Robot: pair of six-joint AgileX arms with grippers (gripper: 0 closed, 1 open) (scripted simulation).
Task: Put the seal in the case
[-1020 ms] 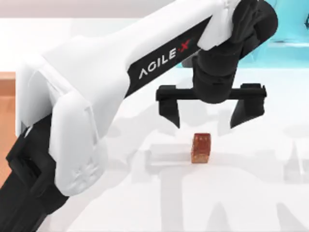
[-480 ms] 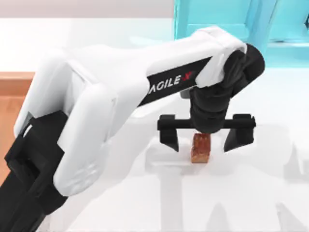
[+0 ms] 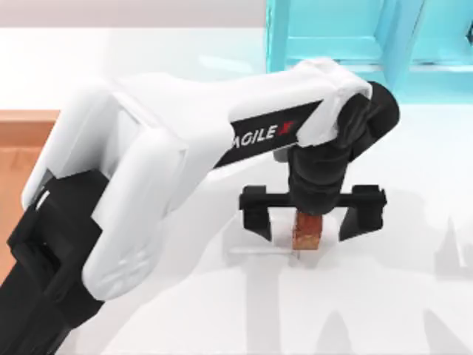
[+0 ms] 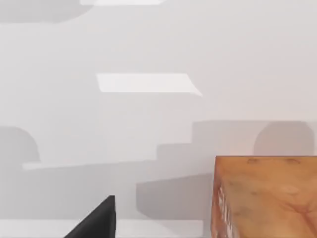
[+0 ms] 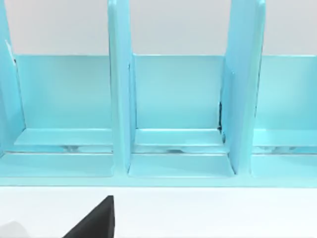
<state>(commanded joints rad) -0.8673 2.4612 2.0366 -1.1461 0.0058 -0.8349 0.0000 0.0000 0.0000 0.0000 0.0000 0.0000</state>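
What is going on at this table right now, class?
The left arm is reaching over the white table, its open claw lowered around a small reddish-brown seal. One finger stands on each side of the seal, not yet closed on it, and the seal lies on its side on the table. A light blue case with upright dividers waits at the far edge. The right claw faces that case.

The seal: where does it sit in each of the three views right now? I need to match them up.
Top view: the seal lies on the white table, between the open fingers of the left gripper.
Left wrist view: the seal is close up, beside a dark fingertip.
Right wrist view: not in it; it faces the blue case.
Shared landmark: the white table.
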